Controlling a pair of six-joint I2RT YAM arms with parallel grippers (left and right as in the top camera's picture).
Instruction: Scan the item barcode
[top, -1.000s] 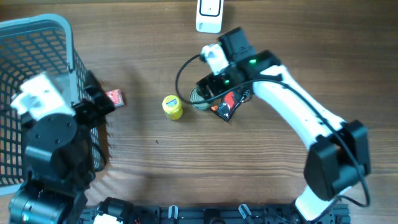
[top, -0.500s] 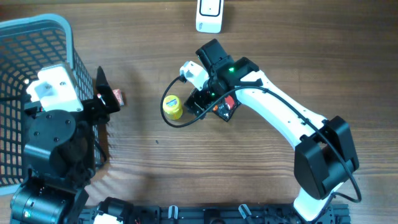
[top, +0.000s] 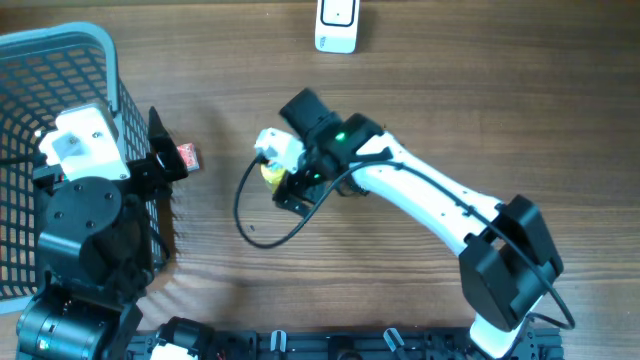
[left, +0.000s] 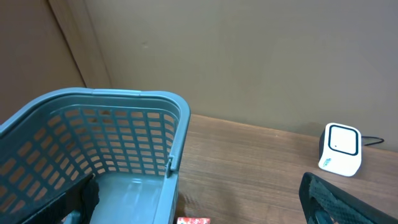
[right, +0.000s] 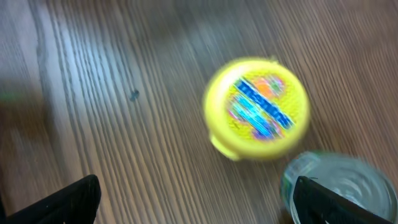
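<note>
A: From overhead, where is the yellow tub (top: 268, 172)?

B: Near the middle of the wooden surface (top: 420, 80), mostly hidden under the right pincer (top: 290, 190). Only a sliver of yellow shows beside the wrist. The white scanner (top: 337, 25) stands at the far edge, well apart from it.

A: And the left side?

B: The left pincer (top: 165, 160) sits beside the blue basket (top: 60, 50), with a small red packet (top: 186, 156) just off its tips. A black cable (top: 243, 215) loops above the wood from the right wrist.

A: What does the left wrist camera give?

B: The basket (left: 124, 118) fills the left half. The scanner (left: 339, 149) stands far off to the right, and the top edge of the red packet (left: 193, 220) shows at the bottom. The left pincer (left: 199, 193) is spread wide, one dark finger at each lower corner and nothing between them.

A: And the right wrist camera?

B: It is blurred. The yellow tub (right: 258, 109) lies lid up on the wood, showing a blue label I cannot read. A clear greenish container sits just beside it, lower right. The right pincer (right: 196, 199) is fully apart, with fingertips (right: 68, 202) at both bottom corners. It hangs above the tub, gripping nothing.
</note>
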